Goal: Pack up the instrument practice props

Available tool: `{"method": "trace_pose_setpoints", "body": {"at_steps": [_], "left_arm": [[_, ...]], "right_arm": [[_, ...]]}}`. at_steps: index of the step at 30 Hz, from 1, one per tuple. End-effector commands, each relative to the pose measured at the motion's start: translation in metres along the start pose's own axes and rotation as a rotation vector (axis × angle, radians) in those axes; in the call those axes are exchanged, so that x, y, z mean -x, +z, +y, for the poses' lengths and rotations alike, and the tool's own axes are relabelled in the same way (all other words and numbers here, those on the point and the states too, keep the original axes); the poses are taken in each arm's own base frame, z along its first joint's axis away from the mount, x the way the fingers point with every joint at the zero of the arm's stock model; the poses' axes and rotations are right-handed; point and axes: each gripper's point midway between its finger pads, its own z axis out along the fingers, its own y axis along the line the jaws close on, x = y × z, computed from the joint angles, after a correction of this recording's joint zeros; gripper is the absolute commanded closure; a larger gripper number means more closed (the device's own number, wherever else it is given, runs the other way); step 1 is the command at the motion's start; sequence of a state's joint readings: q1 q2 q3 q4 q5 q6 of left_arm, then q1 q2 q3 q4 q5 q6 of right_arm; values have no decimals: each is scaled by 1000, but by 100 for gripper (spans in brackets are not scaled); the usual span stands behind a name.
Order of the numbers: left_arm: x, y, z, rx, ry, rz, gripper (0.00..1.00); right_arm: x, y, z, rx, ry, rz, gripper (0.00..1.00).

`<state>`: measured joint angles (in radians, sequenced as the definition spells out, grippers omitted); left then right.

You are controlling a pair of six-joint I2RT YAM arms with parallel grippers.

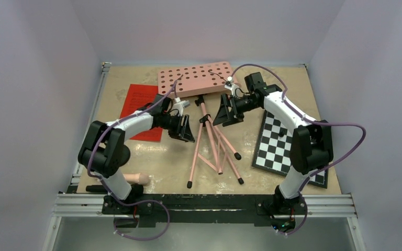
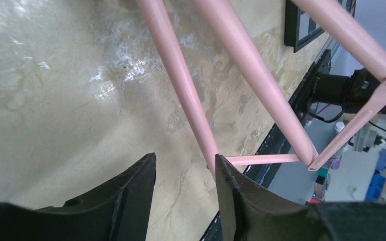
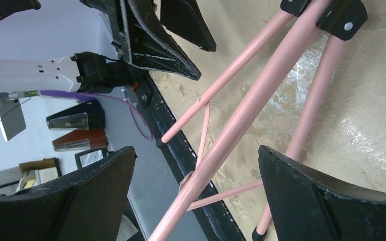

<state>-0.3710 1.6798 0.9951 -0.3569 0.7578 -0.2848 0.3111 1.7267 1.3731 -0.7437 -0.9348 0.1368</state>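
Claws poised over toppled music stand

Pink music stand (image 1: 205,119) lies flat mid-surface (image 1: 136,151), its perforated desk (image 1: 196,79) toward the far edge and its tripod legs (image 3: 241,118) splayed nearward. Left claw (image 2: 186,163) is partly open and empty beside one leg. Right claw (image 3: 196,150) gapes wide over the legs, gripping nothing. Red sheet-music pages (image 1: 141,102) lie far left.

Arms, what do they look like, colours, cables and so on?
Both the left arm and the right arm have white shells with black joints. A purple cable loops along each. The left gripper and right gripper are black, each with two wedge-shaped fingers.
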Motion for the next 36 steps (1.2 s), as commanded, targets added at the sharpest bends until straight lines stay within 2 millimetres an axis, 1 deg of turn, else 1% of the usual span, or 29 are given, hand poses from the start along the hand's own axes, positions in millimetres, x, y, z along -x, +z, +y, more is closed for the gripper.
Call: {"method": "trace_pose_setpoints", "body": {"at_steps": [1, 2, 4, 6, 9, 10, 13, 16, 20, 23, 27, 31, 36], "left_arm": [[1, 10, -9, -92, 30, 34, 53], [1, 12, -10, -104, 34, 34, 57], [-3, 16, -13, -123, 38, 47, 62], [-5, 21, -19, -153, 49, 57, 66], [-5, 27, -29, -205, 71, 59, 69], [-4, 29, -31, -214, 74, 58, 71], [1, 37, -34, -222, 62, 64, 72], [5, 46, -35, -224, 53, 84, 73], [7, 57, -32, -222, 43, 106, 74], [9, 62, -29, -220, 37, 104, 75], [10, 66, -27, -221, 32, 99, 75], [11, 71, -25, -220, 32, 95, 76], [15, 80, -26, -221, 44, 88, 76]], "right_arm": [[-2, -3, -5, -4, -4, -3, 6], [-3, -2, -7, 3, 11, -5, 12], [-5, 1, -8, 30, 38, -3, 28], [-6, 5, -6, 60, 57, -2, 40], [-7, 9, -1, 106, 69, 3, 67], [-9, 11, -2, 108, 75, 11, 75], [-15, 18, -4, 112, 93, 30, 86], [-21, 25, -4, 106, 98, 50, 93], [-25, 36, -10, 62, 101, 77, 96], [-28, 43, -20, 11, 104, 90, 100], [-35, 51, -36, -70, 139, 106, 100], [-38, 61, -51, -98, 176, 105, 100], [-37, 82, -58, -97, 208, 112, 100]]}}
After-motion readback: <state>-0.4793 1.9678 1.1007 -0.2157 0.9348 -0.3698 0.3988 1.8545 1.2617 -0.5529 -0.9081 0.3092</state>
